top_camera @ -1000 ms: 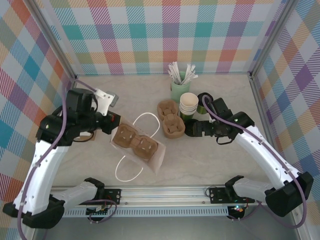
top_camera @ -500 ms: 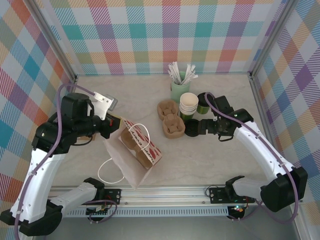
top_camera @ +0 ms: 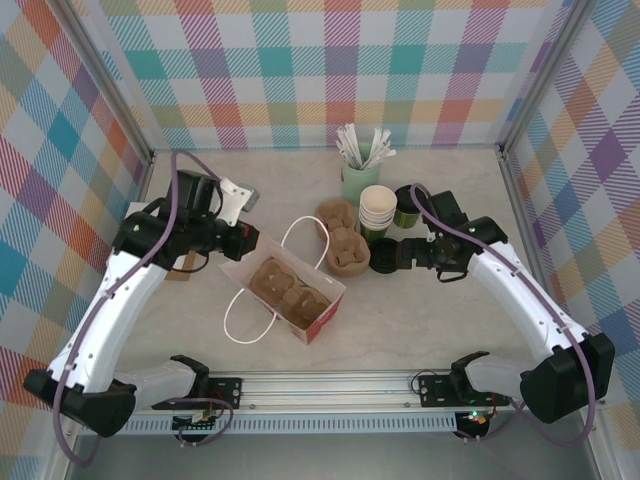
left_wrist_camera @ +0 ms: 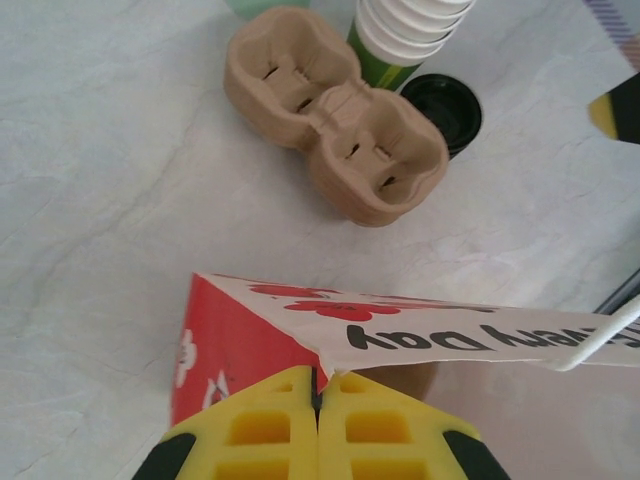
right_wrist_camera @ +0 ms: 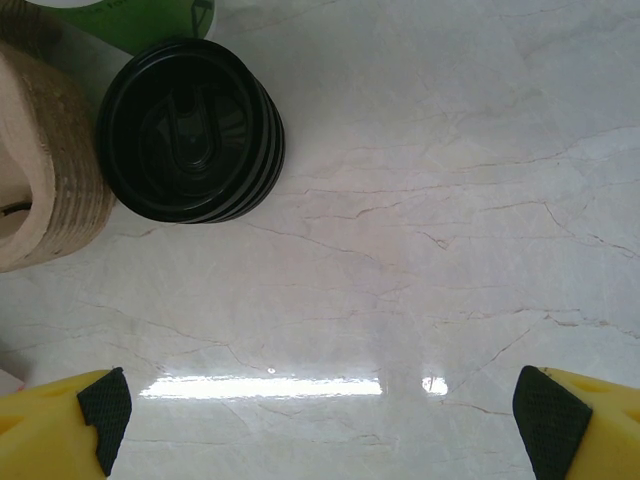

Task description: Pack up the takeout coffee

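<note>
2 arms here. From the top view we see the left gripper (top_camera: 243, 243) clamped shut on the rim of the red-and-white paper bag (top_camera: 320, 318), which sits open on the desk (top_camera: 420, 320) with a pulp carrier (top_camera: 288, 290) inside. The takeout coffee (top_camera: 406, 213) is at the back, just right of the stack of lidless cups (top_camera: 377, 208), partly behind the right arm.

Left wrist view: we see closed fingers pinching the bag's edge, and a 2nd carrier (left_wrist_camera: 335, 115) beyond.

Right wrist view: the right gripper (right_wrist_camera: 325, 405) is spread wide and holds nothing, with a stack of black lids (right_wrist_camera: 190, 130) ahead.
</note>
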Robot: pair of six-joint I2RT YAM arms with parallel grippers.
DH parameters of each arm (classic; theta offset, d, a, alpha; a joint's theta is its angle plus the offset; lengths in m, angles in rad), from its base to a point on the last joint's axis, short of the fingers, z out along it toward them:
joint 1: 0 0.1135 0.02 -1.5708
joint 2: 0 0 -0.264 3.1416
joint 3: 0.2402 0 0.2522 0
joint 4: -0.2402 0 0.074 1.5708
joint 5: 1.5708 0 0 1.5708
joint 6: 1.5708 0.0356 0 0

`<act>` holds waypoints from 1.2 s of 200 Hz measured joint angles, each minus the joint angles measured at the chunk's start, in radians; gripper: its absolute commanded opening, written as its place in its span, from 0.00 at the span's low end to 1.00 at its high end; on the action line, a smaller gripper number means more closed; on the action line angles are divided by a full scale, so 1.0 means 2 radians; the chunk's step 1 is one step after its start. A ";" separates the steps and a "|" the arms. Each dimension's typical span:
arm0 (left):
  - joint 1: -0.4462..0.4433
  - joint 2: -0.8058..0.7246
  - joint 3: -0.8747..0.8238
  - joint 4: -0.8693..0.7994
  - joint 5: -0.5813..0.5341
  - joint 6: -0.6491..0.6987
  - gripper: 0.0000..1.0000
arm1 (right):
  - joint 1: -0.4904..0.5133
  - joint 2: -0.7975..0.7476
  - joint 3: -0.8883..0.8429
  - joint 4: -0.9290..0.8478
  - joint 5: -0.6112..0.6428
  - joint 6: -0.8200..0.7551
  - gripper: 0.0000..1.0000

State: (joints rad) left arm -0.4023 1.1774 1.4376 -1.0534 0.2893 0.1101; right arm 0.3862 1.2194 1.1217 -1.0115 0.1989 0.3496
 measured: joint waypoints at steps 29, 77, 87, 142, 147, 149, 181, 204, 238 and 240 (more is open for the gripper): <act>0.011 0.038 0.017 0.005 -0.013 0.009 0.18 | -0.012 0.015 0.000 0.000 -0.002 -0.009 1.00; 0.021 0.061 0.051 0.006 -0.030 0.018 0.52 | -0.033 0.049 0.032 0.000 -0.005 -0.026 1.00; 0.023 0.061 0.062 0.004 -0.034 0.021 0.58 | -0.038 0.058 0.044 0.000 -0.005 -0.029 1.00; 0.030 0.017 0.075 0.004 -0.041 -0.010 0.78 | -0.068 0.131 0.095 0.039 -0.019 -0.070 1.00; 0.031 0.008 0.071 0.005 -0.043 -0.017 0.79 | -0.070 0.138 0.097 0.045 -0.023 -0.075 1.00; 0.031 0.004 0.069 0.005 -0.045 -0.020 0.80 | -0.071 0.139 0.097 0.046 -0.024 -0.076 1.00; 0.033 -0.056 0.022 0.004 -0.050 -0.068 0.82 | -0.092 0.186 0.115 0.077 -0.047 -0.103 1.00; 0.034 -0.080 -0.014 0.003 -0.050 -0.101 0.82 | -0.101 0.216 0.135 0.092 -0.061 -0.118 0.98; 0.034 -0.093 -0.051 0.003 -0.050 -0.130 0.83 | -0.109 0.250 0.152 0.105 -0.079 -0.134 0.95; 0.034 -0.093 -0.052 0.003 -0.050 -0.132 0.83 | -0.108 0.252 0.154 0.105 -0.080 -0.135 0.95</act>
State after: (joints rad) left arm -0.3347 0.9909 1.3338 -1.0470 0.1886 -0.1532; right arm 0.1696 1.7233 1.4303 -0.8021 0.0395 0.0803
